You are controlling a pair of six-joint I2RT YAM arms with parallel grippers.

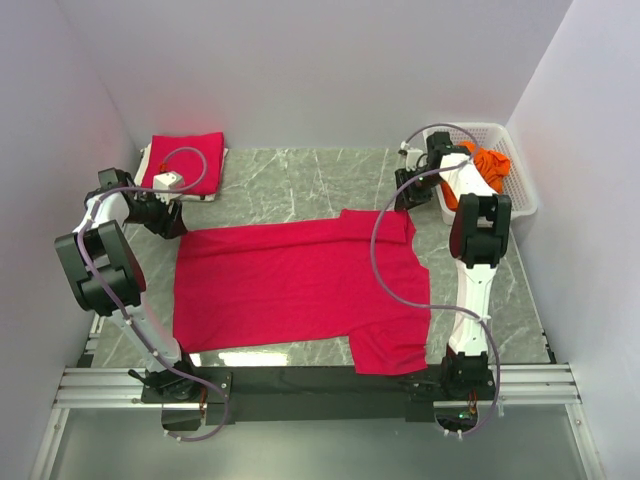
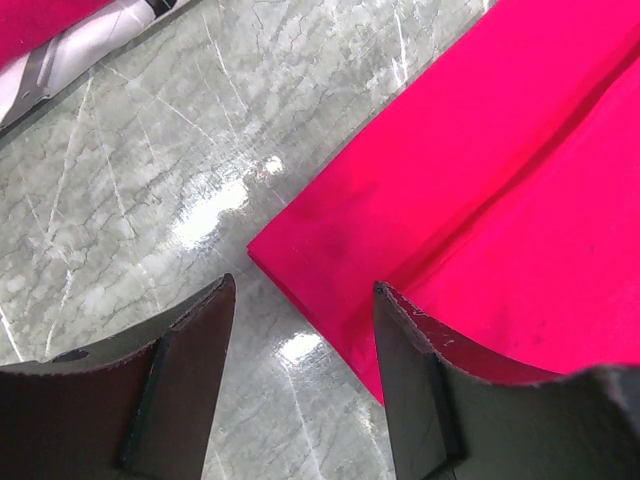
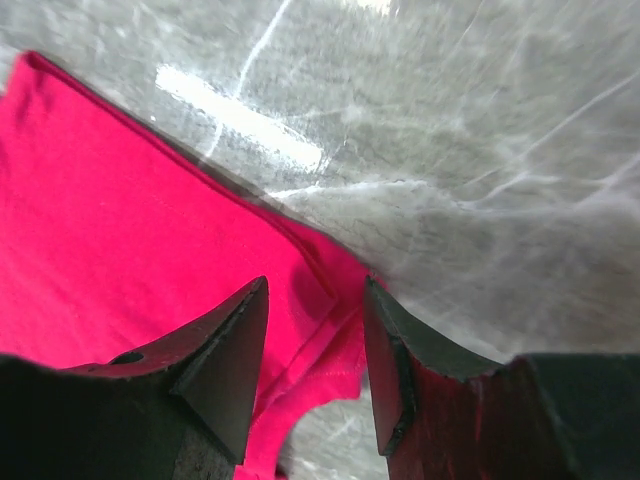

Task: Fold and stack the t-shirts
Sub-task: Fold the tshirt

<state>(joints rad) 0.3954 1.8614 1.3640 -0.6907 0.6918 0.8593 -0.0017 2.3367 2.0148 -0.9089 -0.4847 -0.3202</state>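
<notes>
A crimson t-shirt [image 1: 300, 285] lies in the middle of the table, its far side and far sleeve folded in over the body, hem to the left, collar to the right. My left gripper [image 1: 172, 222] is open just above the shirt's far-left hem corner [image 2: 290, 262], which lies between the fingers. My right gripper [image 1: 404, 200] is open over the shirt's far-right corner by the collar [image 3: 330, 300], cloth between the fingers. A folded crimson t-shirt [image 1: 185, 162] lies at the back left. An orange t-shirt [image 1: 485, 168] sits in the basket.
A white lattice basket [image 1: 520, 180] stands at the back right against the wall. White sheets lie under the folded shirt [image 2: 90, 50]. White walls close in left, right and back. Bare marble tabletop [image 1: 300, 180] lies behind the shirt.
</notes>
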